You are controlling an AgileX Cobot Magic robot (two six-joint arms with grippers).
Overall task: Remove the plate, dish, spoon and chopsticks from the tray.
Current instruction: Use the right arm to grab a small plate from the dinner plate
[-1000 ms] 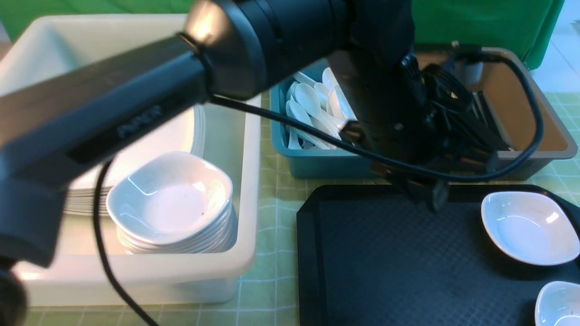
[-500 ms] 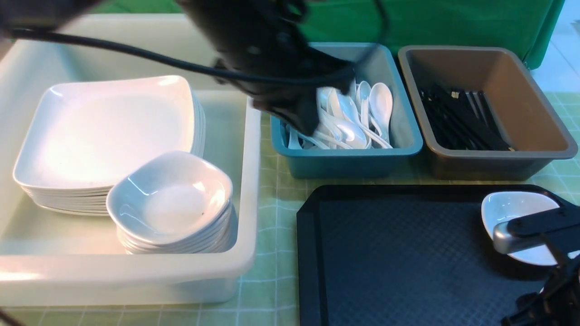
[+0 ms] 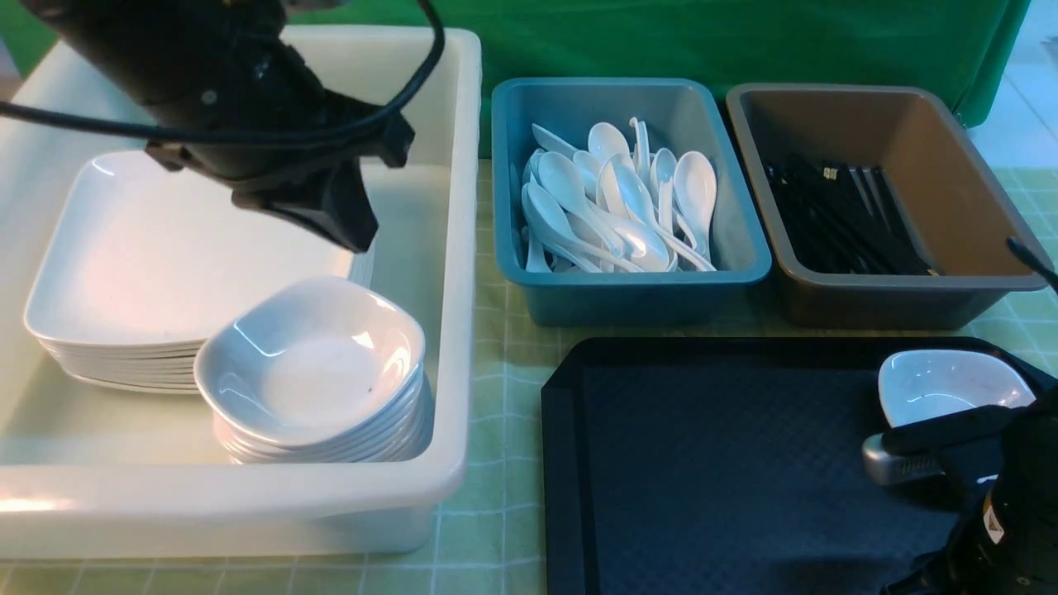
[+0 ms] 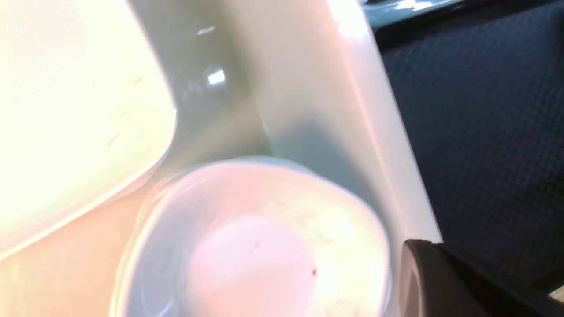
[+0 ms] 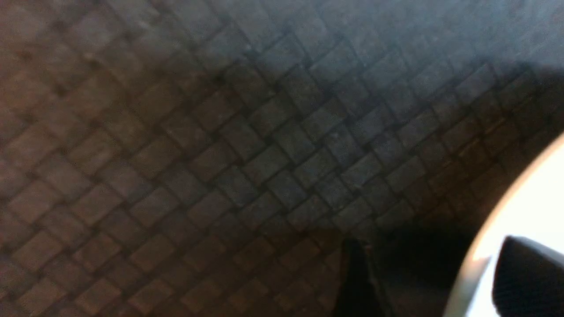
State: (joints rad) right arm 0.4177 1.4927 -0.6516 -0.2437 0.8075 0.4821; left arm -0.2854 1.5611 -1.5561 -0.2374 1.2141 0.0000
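A second ago the left arm stretched across the frame to the bins at upper centre. Now the left gripper hangs at upper left over the white tub, above the edge of the top plate of a stack. Its wrist view shows only one dark finger beside the pile of small dishes, but its jaws are shut.

The right arm, absent a second ago, has come in at lower right. The right gripper sits low on the tray with its jaws spread wide, one finger on the diamond pattern and the other over the dish, with the dish's rim between them. Another dish lies at the tray's upper right corner, as before. The one between the jaws, seen earlier at the frame's lower right, is now hidden behind the arm.

Spoons fill the teal bin at upper centre, and chopsticks lie in the brown-grey bin at upper right.
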